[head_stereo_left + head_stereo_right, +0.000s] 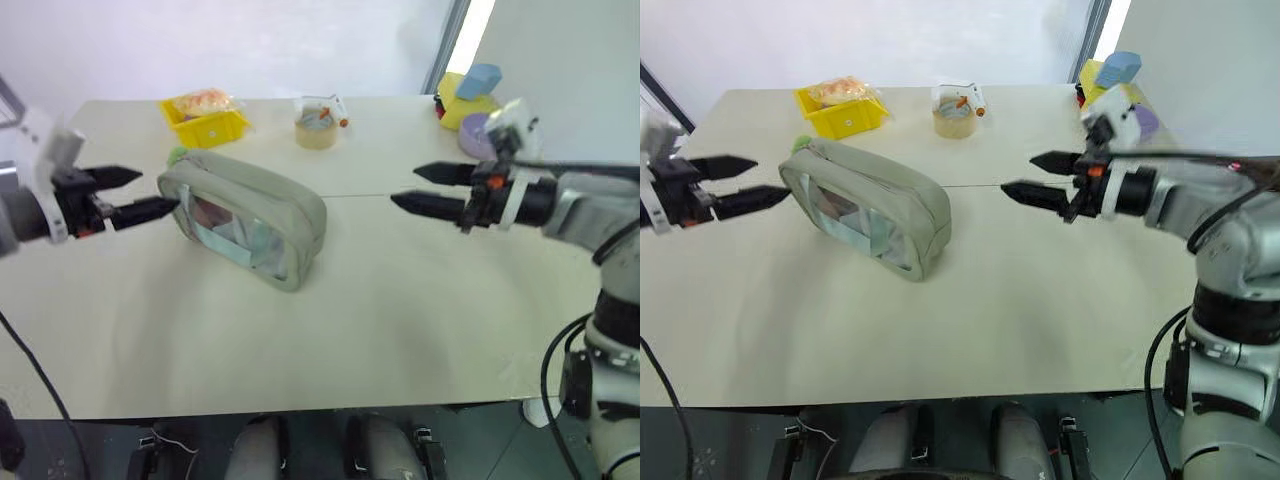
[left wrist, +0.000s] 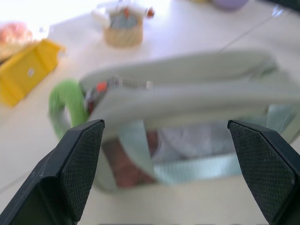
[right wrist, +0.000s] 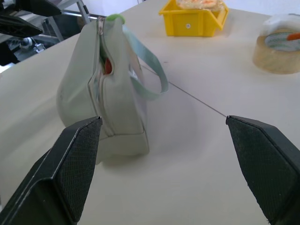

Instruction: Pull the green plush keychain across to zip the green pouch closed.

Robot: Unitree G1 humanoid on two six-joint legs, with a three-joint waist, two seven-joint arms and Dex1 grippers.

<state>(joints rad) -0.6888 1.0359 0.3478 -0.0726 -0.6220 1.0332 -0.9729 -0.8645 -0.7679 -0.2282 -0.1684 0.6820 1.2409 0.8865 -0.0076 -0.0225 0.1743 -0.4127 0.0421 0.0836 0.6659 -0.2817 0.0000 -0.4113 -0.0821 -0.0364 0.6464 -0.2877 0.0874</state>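
1. I see the green pouch [image 1: 245,218] standing on its long edge on the pale table [image 1: 380,300], left of centre, its clear window facing me with mint trim around it. Through the window I make out something reddish and something pale; I cannot tell what they are.
2. The green plush keychain [image 2: 66,102] sits at the pouch's far-left end, at the zipper's start, just peeking past the top corner in the head views.
3. My left gripper [image 1: 140,195] hovers level just beside the pouch's left end, fingers spread apart, grasping nothing. One fingertip looks very close to the fabric; I cannot tell if it touches.
4. My right gripper [image 1: 425,188] hangs well apart from the pouch on its right side, fingers spread, empty.
5. Far edge: a yellow bin [image 1: 207,125] holding a clear-wrapped packet of something orange-pink [image 1: 203,101].
6. Near it, a roll of tape [image 1: 315,131].
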